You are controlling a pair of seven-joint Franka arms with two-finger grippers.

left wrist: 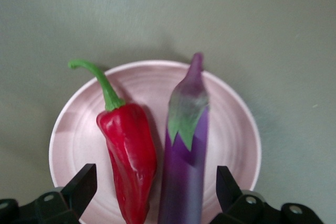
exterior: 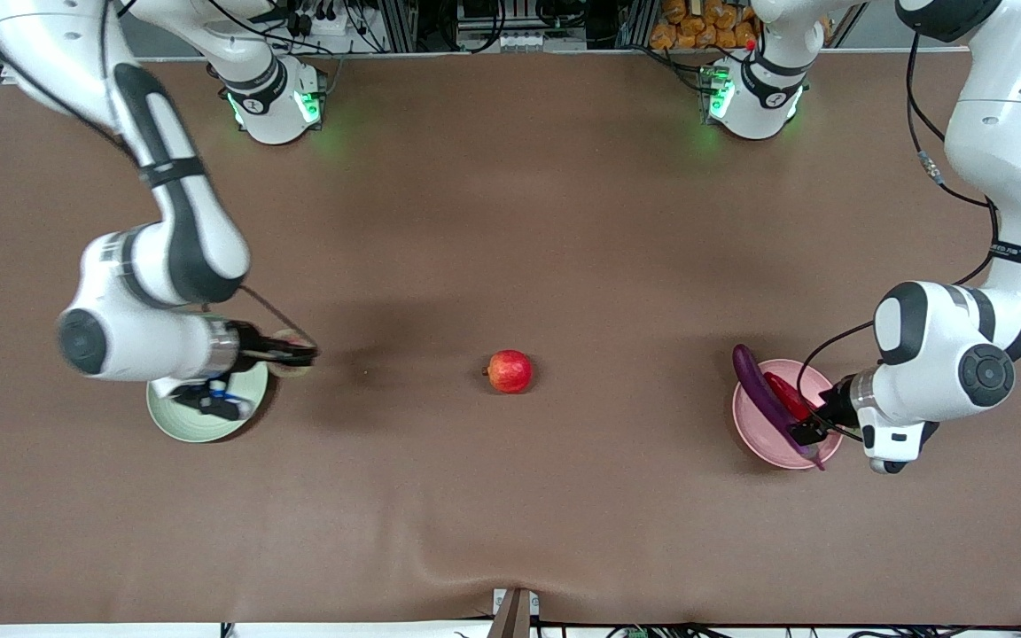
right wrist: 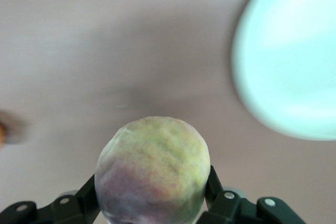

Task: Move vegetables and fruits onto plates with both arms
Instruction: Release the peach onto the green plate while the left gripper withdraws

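My right gripper (exterior: 296,354) is shut on the yellowish-pink peach (exterior: 291,338) and holds it above the table, just beside the pale green plate (exterior: 178,425). In the right wrist view the peach (right wrist: 153,169) sits between the fingers (right wrist: 212,182), with the green plate (right wrist: 289,61) off to one side. The purple eggplant (exterior: 760,390) and red chili (exterior: 785,396) lie side by side on the pale pink plate (exterior: 763,439). My left gripper (exterior: 807,432) hangs open and empty over them. The left wrist view shows the chili (left wrist: 128,156), eggplant (left wrist: 186,150) and pink plate (left wrist: 231,129). The red pomegranate (exterior: 510,371) lies at the table's middle.
The brown cloth (exterior: 510,221) covers the table between the two plates and toward the arm bases. Both arms' bases (exterior: 276,102) stand along the table's edge farthest from the front camera. A bracket (exterior: 515,611) sticks up at the table's nearest edge.
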